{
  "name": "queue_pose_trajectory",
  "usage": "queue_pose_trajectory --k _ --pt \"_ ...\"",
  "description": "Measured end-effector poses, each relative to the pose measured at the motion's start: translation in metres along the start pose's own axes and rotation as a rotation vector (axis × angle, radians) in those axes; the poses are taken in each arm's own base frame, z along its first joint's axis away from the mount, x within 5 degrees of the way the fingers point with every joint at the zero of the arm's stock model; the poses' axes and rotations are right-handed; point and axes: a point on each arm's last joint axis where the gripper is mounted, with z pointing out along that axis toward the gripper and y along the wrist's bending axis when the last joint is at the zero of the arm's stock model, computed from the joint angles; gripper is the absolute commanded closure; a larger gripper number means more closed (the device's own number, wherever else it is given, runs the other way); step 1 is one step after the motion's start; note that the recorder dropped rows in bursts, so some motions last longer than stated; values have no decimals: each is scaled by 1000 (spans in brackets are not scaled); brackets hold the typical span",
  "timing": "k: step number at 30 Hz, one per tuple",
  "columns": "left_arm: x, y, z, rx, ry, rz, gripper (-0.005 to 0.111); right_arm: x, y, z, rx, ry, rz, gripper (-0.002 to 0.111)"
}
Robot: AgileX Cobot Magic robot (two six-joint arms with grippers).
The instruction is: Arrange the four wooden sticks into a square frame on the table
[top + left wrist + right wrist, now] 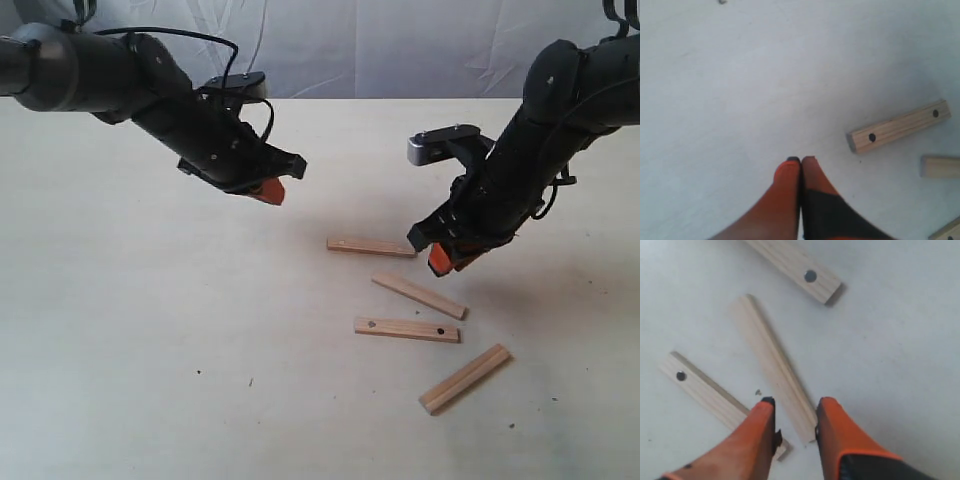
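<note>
Here, four wooden sticks (407, 329) lie scattered on worktop (150, 330). L arm (150, 95): jaws clenched, empty. R arm (540, 170): jaws released above one stick (772, 365).

Open table (150, 350) at left — four sticks (407, 329) clustered right-centre, narrow gaps between

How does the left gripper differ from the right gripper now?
The left gripper has its fingers pressed together; the right gripper has them apart. The left gripper hangs over the table alone; the right gripper hangs above the end of a wooden stick. Both have orange fingers and grip nothing.
</note>
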Motion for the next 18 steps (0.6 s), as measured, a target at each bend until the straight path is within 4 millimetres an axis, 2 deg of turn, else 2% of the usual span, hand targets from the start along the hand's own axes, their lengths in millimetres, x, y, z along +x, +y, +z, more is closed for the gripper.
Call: queue_pose_trajectory --k 4,10,18 --pt "18 1 -23 -54 -33 4 107 9 14 7 -5 17 -73 78" --pt "54 -3 -58 -109 -104 0 107 7 41 12 -12 9 -177 78" --pt "102 -4 -79 -138 -87 39 107 17 66 30 48 27 -427 78"
